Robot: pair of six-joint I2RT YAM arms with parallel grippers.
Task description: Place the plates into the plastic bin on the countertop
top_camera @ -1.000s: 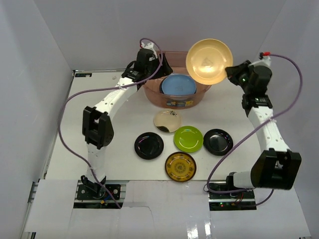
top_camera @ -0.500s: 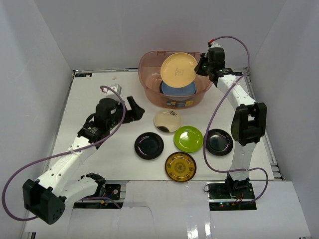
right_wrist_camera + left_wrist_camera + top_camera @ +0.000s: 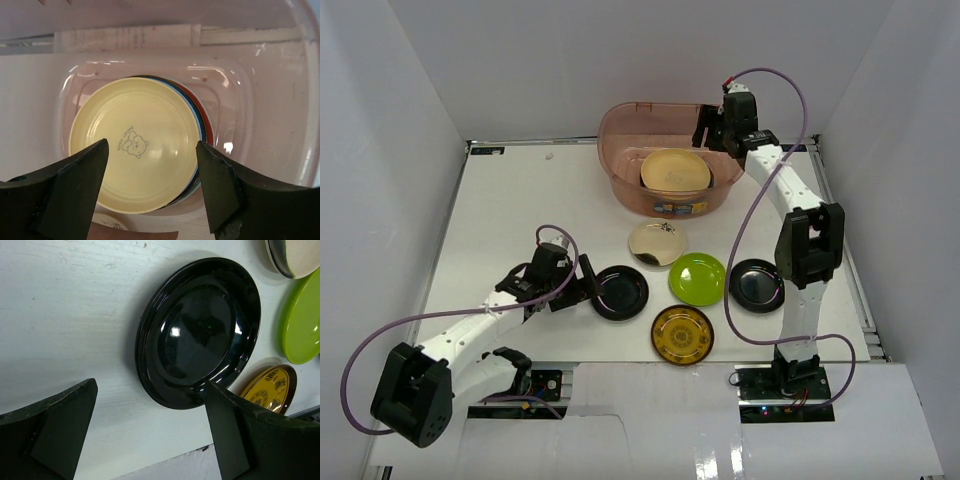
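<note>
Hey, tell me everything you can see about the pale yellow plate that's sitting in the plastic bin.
The pale yellow plate is round and glossy and looks like smooth plastic or glazed ware, with a small bear drawing and tiny lettering near its centre. It lies face up and roughly level on a stack of other plates, whose blue, red and dark rims peek out on one side, inside the plastic bin. The right pincer hangs open above it, not touching.
</note>
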